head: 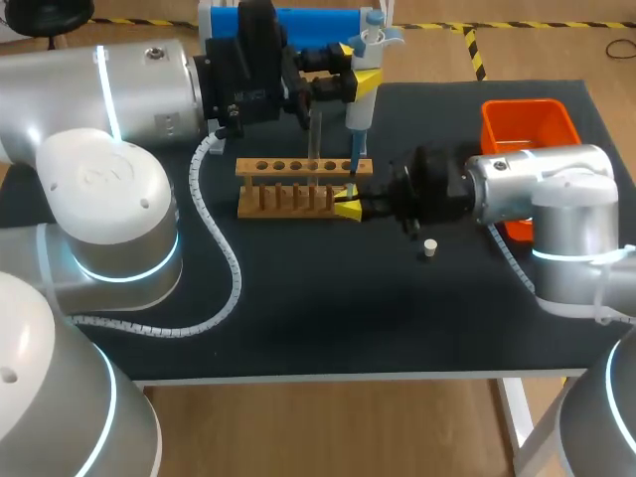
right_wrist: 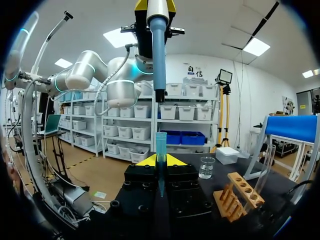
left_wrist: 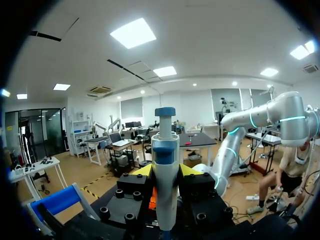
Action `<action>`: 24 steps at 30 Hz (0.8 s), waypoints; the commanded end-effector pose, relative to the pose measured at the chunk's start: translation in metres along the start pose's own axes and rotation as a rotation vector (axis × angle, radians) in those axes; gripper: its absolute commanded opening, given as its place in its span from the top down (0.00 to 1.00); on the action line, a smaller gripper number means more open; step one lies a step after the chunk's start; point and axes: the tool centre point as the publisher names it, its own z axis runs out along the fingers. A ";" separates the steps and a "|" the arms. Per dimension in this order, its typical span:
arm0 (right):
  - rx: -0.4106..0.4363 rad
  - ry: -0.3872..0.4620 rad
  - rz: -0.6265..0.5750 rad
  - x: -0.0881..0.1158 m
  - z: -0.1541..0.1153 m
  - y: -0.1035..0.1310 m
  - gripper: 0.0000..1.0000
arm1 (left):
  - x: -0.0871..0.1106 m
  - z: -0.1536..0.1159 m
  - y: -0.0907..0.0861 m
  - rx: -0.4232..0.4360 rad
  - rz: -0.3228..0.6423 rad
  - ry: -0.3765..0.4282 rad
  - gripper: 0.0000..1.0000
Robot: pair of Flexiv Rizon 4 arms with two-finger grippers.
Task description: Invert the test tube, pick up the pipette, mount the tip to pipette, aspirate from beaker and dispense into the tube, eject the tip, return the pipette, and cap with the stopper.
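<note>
My left gripper (head: pixel 364 78) is shut on the white-and-blue pipette (head: pixel 360 94), holding it upright above the rack's right end. In the left wrist view the pipette (left_wrist: pixel 165 160) stands between the yellow fingertips of that gripper (left_wrist: pixel 165 172). My right gripper (head: pixel 348 206) is shut on a blue pipette tip (right_wrist: pixel 161 147), held upright just under the pipette's nozzle (right_wrist: pixel 159 92) with a small gap between them. A glass test tube (head: pixel 316 139) stands in the wooden rack (head: pixel 303 186). The beaker (right_wrist: pixel 206 167) sits ahead of the right gripper (right_wrist: pixel 161 161). A small white stopper (head: pixel 429 248) lies on the mat.
An orange bin (head: pixel 527 124) stands at the back right, partly behind my right arm. A blue stand (head: pixel 298 25) is at the table's far edge, behind my left wrist. The black mat (head: pixel 328 318) covers the table's front.
</note>
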 end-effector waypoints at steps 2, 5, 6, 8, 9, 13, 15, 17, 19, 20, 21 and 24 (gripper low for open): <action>-0.002 -0.006 -0.002 0.004 0.000 0.004 1.00 | 0.000 -0.001 0.001 0.007 0.000 0.000 1.00; -0.010 -0.004 -0.002 0.005 0.001 0.006 1.00 | 0.000 -0.001 0.001 0.007 0.000 0.000 1.00; -0.011 -0.003 -0.002 0.006 0.001 0.007 1.00 | 0.000 -0.001 0.001 0.007 0.000 0.000 1.00; -0.016 -0.003 -0.002 0.007 0.001 0.007 1.00 | 0.000 -0.001 0.001 0.007 0.000 0.000 1.00; -0.017 -0.003 -0.002 0.007 0.001 0.007 1.00 | 0.000 -0.001 0.001 0.007 0.000 0.000 1.00; -0.020 -0.006 -0.004 0.008 0.002 0.008 1.00 | 0.000 -0.001 0.001 0.007 0.000 0.000 1.00; -0.021 -0.007 -0.004 0.008 0.002 0.009 1.00 | 0.000 -0.001 0.001 0.007 0.000 0.000 1.00; -0.021 -0.008 -0.004 0.007 0.001 0.009 1.00 | 0.000 -0.001 0.001 0.007 0.000 0.000 1.00; -0.020 -0.008 -0.005 0.006 0.000 0.009 1.00 | 0.000 -0.001 0.001 0.007 0.000 0.000 1.00; -0.020 -0.009 -0.005 0.006 0.000 0.010 1.00 | 0.000 -0.001 0.001 0.007 0.000 0.000 1.00; -0.020 -0.009 -0.006 0.006 0.000 0.010 1.00 | 0.000 -0.001 0.001 0.007 0.000 0.000 1.00; -0.018 -0.009 -0.008 0.005 0.000 0.011 1.00 | 0.000 -0.001 0.001 0.007 0.000 0.000 1.00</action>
